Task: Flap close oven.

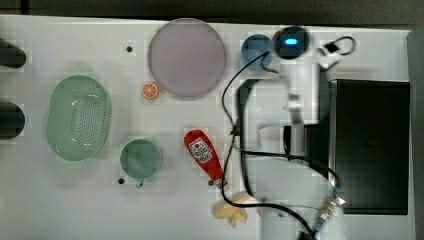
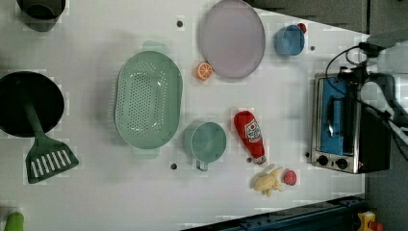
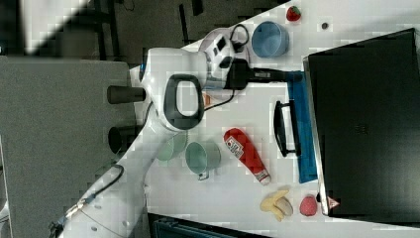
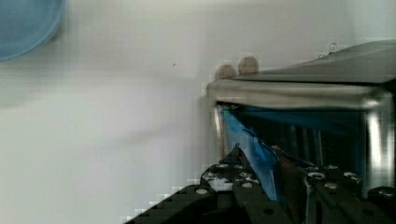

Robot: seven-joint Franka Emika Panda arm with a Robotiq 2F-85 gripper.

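The oven (image 1: 372, 145) is a black box at the top view's right, with a silver front frame (image 2: 317, 120) and knobs. Its blue-tinted glass door (image 3: 303, 129) hangs partly open, and the black bar handle (image 3: 282, 130) faces the table. My gripper (image 3: 289, 75) reaches the door's side edge at the end nearest the blue cup. In the wrist view the blue door edge (image 4: 250, 149) runs between my two black fingers (image 4: 224, 179), which stand narrowly apart around it. The gripper (image 4: 273, 175) is shut on that door edge.
A red ketchup bottle (image 1: 204, 155), a banana (image 1: 231, 212) and a strawberry (image 2: 289, 177) lie in front of the oven. A blue cup (image 1: 256, 49), a grey plate (image 1: 187, 56), an orange slice (image 1: 150, 91), a green cup (image 1: 141, 159) and a green colander (image 1: 78, 117) are spread further off.
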